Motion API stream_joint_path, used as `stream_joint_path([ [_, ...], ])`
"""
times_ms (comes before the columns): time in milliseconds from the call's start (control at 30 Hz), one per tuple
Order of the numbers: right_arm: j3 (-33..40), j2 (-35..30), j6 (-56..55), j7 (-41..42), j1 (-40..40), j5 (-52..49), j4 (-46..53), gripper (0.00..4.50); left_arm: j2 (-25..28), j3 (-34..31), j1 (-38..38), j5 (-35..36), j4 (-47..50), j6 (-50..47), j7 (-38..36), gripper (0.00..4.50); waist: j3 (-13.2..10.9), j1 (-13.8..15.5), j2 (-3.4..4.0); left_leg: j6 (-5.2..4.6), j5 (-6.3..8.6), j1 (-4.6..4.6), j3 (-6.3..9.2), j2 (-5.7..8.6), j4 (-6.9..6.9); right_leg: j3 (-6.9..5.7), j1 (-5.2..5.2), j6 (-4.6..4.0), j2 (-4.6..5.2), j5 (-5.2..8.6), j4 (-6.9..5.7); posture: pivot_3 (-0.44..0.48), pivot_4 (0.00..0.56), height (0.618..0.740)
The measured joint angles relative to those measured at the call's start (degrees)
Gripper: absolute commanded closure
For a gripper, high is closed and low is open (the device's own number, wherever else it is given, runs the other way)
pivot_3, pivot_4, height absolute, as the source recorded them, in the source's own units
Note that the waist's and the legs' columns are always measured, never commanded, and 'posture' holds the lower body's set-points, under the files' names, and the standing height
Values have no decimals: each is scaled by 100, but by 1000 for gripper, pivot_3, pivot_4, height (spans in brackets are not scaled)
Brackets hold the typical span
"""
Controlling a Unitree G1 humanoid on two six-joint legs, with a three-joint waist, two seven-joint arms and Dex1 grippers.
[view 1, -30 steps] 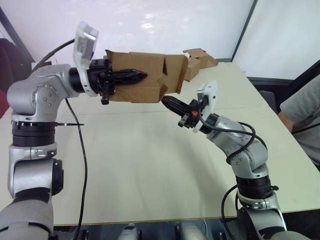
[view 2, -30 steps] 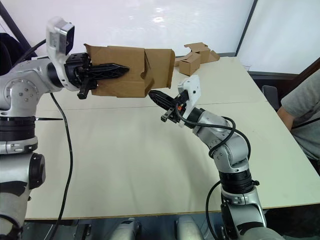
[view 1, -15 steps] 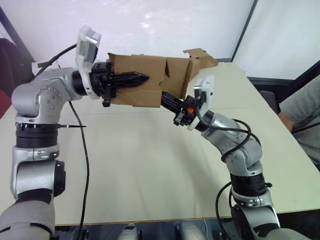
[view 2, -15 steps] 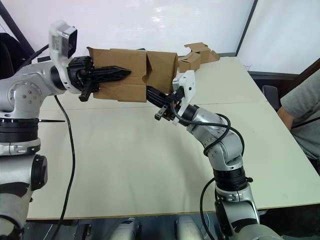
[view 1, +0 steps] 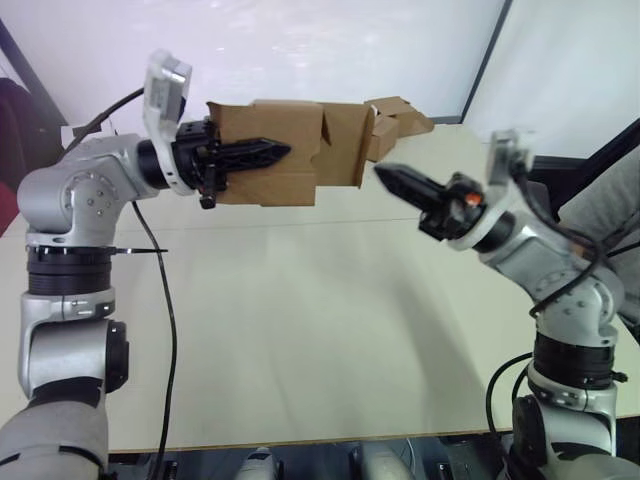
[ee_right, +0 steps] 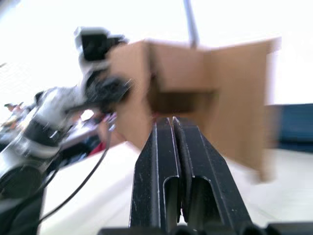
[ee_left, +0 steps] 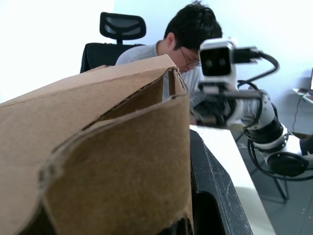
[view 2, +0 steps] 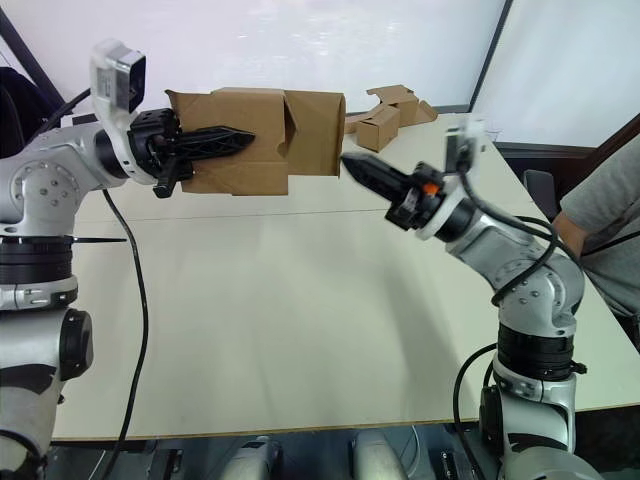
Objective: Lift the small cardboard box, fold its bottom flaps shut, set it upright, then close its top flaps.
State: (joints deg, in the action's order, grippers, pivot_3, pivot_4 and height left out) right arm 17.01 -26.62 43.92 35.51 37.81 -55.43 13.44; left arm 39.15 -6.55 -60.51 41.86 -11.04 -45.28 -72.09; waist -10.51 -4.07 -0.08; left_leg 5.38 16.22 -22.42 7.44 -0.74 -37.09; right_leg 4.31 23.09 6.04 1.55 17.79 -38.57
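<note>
Box position: the plain brown corrugated small cardboard box (view 1: 275,152) is held in the air above the pale worktop (view 1: 300,330), lying on its side with its long axis roughly level and running from the robot's left toward its right. Left hand (view 1: 268,154) is clamped on one wall of the box, one black finger lying along the near outer face; the left wrist view puts a finger flat against that wall, so the box is carried by this hand alone. Free end of the box faces the right arm, and there the brown notched bottom flaps (view 1: 347,145) stand splayed outward, not yet folded in. Right hand (view 2: 352,164) is closed, fingers pressed together with nothing between them, its tip just beside the flap edges and apart from them, aimed along the box's axis at the opening. Judgement: the right hand is the nearer free tool, and the fold turns on pushing leftward into those flaps. Interior of the box: looks empty in the right wrist view, though blurred. Far end of worktop: more brown cardboard pieces (view 2: 392,108). Seated person (ee_left: 188,34) beyond the right arm.
</note>
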Motion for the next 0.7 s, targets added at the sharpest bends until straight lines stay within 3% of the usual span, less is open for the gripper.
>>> stream_joint_path([
  [200, -584, 238, -1375, -767, 396, 1951, -1544, 4444, -102, 1, -37, 12, -27, 1, -16, 4500, 0, -18, 0, 9, -5, 0, -7, 0, 1, 5, 7, 0, -1, 0, -2, 0, 150, 740],
  [333, -947, 744, -2043, -920, 682, 2608, -2251, 4444, -166, 2, -48, 15, -14, -15, -12, 4500, -1, -39, 1, 27, -15, -1, -8, 0, 6, 8, 10, 0, -1, 0, -1, 0, 150, 740],
  [467, -1097, 1124, -2039, -528, 662, 2316, -1985, 4444, -228, 11, -47, 14, -1, -35, 3, 4500, -1, -37, 1, 35, -19, -4, -8, 0, 2, 7, 9, 0, 2, 0, -1, 0, 150, 740],
  [700, -861, 1199, -979, -81, 22, 729, -543, 4444, -206, 4, -44, 12, -19, -37, 26, 4500, -1, 8, 1, 34, -19, -3, -3, 1, -2, 4, 4, 1, 3, 0, -3, 0, 150, 740],
])
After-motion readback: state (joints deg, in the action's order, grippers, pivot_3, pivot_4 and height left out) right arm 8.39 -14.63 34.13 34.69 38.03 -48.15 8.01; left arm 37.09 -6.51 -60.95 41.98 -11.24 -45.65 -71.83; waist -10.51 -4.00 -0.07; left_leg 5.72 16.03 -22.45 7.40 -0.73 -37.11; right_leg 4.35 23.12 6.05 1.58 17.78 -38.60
